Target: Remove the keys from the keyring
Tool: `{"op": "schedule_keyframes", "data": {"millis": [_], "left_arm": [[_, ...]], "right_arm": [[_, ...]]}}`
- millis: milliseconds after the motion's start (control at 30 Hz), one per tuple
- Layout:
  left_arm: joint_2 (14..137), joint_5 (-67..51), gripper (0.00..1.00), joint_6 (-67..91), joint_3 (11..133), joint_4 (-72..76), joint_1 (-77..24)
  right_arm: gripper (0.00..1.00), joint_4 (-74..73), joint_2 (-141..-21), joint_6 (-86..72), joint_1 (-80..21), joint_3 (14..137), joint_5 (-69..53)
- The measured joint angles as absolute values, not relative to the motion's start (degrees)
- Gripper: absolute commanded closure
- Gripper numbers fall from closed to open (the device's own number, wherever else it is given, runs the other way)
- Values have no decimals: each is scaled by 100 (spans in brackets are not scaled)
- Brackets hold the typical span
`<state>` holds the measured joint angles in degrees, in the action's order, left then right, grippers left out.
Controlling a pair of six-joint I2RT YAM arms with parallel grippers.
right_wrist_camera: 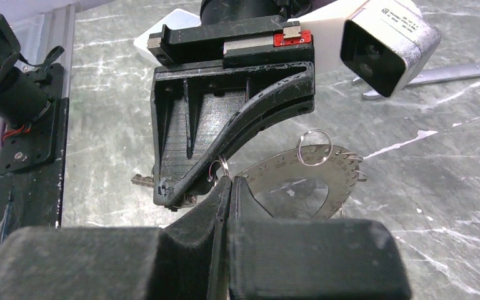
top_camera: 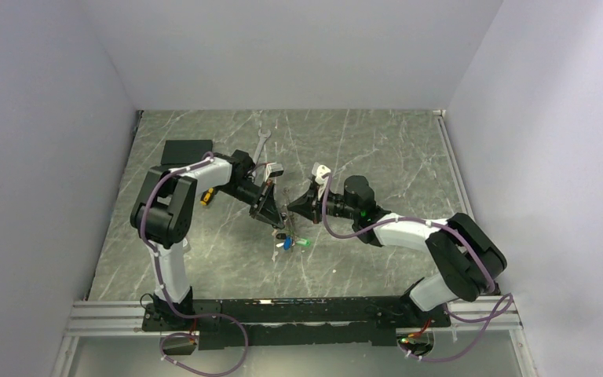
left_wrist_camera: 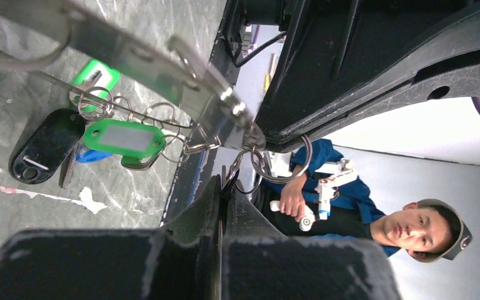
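Both arms meet tip to tip over mid-table. The left gripper [left_wrist_camera: 220, 187] is pinched closed, on what I cannot tell. The right gripper [right_wrist_camera: 228, 184] is closed too, seemingly on the keyring [right_wrist_camera: 300, 181], which fans rightward from its tips. The keys [left_wrist_camera: 124, 137] hang below on small rings. A wrench [top_camera: 263, 141] lies well behind.

The top camera looks down from above and behind me, far off, seeing the whole table [top_camera: 204, 267]. My wrist cameras are very close: the left faces near-right, the right faces left. All three share the keyring [right_wrist_camera: 275, 170].
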<state>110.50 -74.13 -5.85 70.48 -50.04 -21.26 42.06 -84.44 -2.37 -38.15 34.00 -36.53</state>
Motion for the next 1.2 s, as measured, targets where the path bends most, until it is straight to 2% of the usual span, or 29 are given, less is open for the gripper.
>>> {"op": "schedule_keyframes", "data": {"millis": [600,867,1200], "left_arm": [[11349,-7769,100,-471,7131,-5004,-2130],[11207,-7647,100,-338,6993,-4685,-2145],[10807,-7288,100,-574,7054,-4956,-1839]], "right_arm": [[100,4421,-8517,-370,-3811,3301,-3347],[100,4160,-8517,-390,-3946,3365,-2681],[100,3986,-8508,-75,-4005,3476,-2456]]}}
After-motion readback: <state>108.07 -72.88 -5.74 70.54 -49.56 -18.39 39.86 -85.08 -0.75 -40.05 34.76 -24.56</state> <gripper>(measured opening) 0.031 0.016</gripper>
